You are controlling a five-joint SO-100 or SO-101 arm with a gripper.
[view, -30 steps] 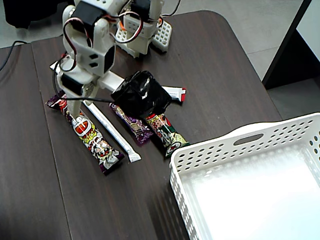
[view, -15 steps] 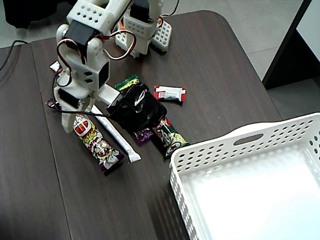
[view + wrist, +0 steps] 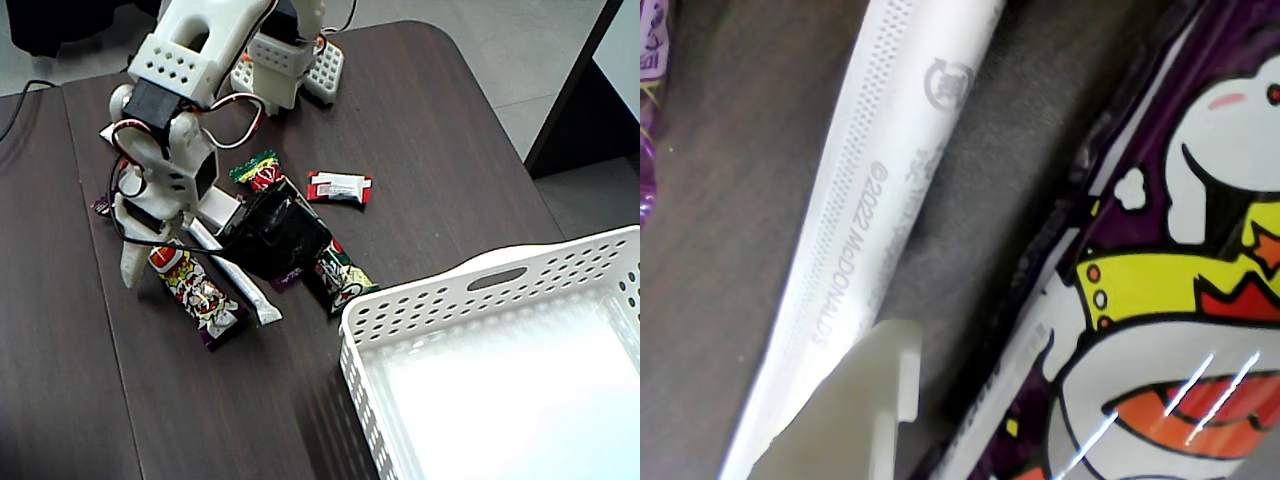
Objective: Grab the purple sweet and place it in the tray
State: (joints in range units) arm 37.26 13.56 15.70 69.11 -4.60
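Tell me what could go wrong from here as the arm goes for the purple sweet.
The one fingertip shown in the wrist view sits over the white straw wrapper, right beside the long purple sweet, so the tool might pinch the wrapper instead of the sweet, or along with it. A second purple sweet lies mostly hidden under the arm, so the wrong one could get taken or dragged.

Office-like room, dark wood-grain table (image 3: 450, 130), grey floor (image 3: 520, 50), dark furniture (image 3: 590, 110) beside
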